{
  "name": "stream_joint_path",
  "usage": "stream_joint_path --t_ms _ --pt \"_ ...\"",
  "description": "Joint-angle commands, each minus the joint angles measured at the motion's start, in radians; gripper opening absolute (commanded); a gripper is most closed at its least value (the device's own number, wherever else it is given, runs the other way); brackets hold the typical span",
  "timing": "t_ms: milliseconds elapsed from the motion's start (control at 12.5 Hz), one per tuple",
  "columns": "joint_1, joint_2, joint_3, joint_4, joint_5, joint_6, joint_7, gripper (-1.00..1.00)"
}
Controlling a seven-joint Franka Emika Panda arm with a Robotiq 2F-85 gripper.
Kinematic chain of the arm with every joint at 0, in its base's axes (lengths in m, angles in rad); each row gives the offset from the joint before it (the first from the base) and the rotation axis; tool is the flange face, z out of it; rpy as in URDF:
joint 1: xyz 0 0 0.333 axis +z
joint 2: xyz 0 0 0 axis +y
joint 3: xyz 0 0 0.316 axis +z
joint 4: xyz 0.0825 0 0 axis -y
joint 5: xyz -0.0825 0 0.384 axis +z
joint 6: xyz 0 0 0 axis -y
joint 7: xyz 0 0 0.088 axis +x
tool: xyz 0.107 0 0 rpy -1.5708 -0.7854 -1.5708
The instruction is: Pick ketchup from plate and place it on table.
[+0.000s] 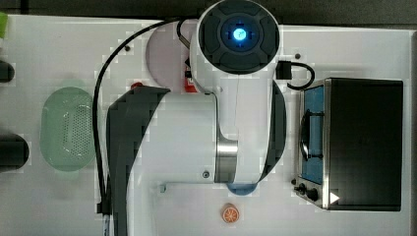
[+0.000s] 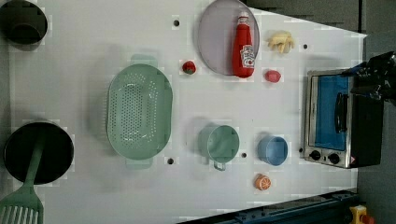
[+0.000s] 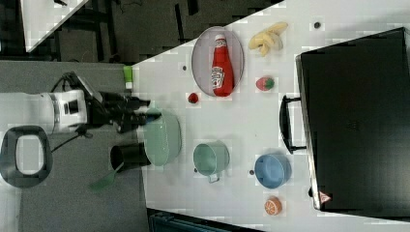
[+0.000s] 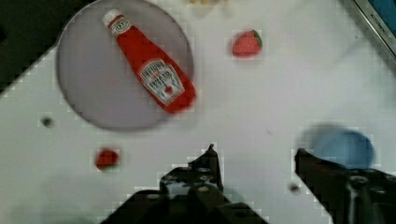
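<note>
The ketchup (image 4: 154, 77) is a slim red bottle with a white cap. It lies flat on the greyish-lilac plate (image 4: 88, 98), its base reaching just past the rim. The left view shows the ketchup (image 2: 244, 46) on the plate (image 2: 215, 32) near the far edge of the white table (image 2: 280, 107). In the right view the ketchup (image 3: 221, 67) rests on the plate (image 3: 203, 53). A sliver of ketchup (image 1: 189, 83) peeks from under the arm in the top view, beside the plate (image 1: 162, 51). My gripper (image 4: 257, 158) hangs open above bare table, apart from the bottle, with nothing between its fingers. It also appears as the gripper (image 3: 144, 110) in the right view.
A small red berry (image 2: 188, 67) and a pinkish-red lump (image 2: 272, 76) flank the plate, with a yellow bunch (image 2: 281, 42) beyond. A green perforated basket (image 2: 139, 109), green cup (image 2: 219, 143), blue bowl (image 2: 272, 150), orange slice (image 2: 262, 182) and toaster oven (image 2: 336, 119) stand on the table.
</note>
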Motion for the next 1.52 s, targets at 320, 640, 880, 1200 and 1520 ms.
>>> stream_joint_path --t_ms 320,640,880,1200,1520 --pt "-0.084 -0.188 0.066 -0.102 0.014 -0.141 -0.056 1.00" --pt "-0.081 -0.053 0.076 -0.098 0.014 -0.065 -0.217 1.00" --pt "-0.074 0.060 0.089 -0.096 0.014 0.034 -0.307 1.00" --pt "-0.067 0.189 0.116 -0.093 0.014 0.168 -0.468 1.00" --pt "-0.054 0.303 0.124 -0.076 0.013 0.293 -0.606 1.00"
